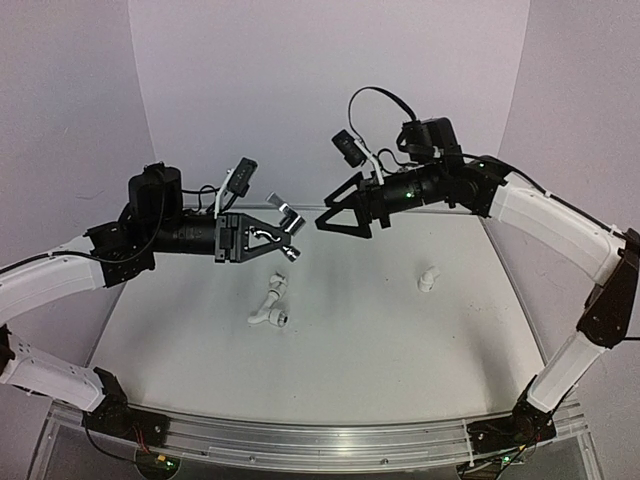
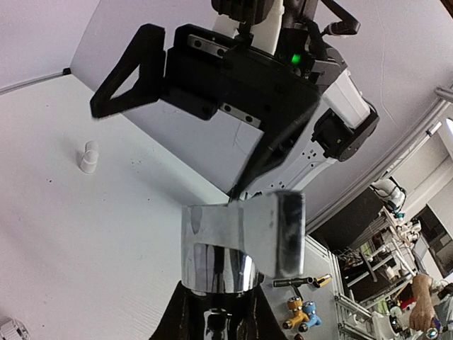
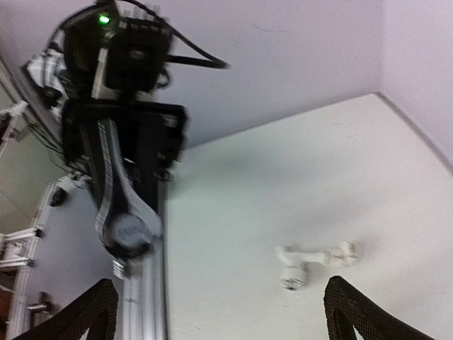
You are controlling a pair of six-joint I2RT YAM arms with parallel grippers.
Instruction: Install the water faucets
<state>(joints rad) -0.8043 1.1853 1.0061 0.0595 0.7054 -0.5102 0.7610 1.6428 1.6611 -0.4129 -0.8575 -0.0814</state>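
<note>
Plain pale lilac walls [image 1: 300, 80] rise behind and beside the left tool [image 1: 288, 240]; a white tabletop [image 1: 400, 340] lies beneath it, evenly lit.

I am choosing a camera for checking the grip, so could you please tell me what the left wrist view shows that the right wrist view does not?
Only the left wrist view shows the small white elbow fitting on the table. Only the right wrist view shows the whole white bent pipe lying on the table. Both show the chrome faucet clamped in the left hand, sharp and close in the left wrist view, blurred and end-on in the right. Both also show the right hand, open with nothing in it.
</note>
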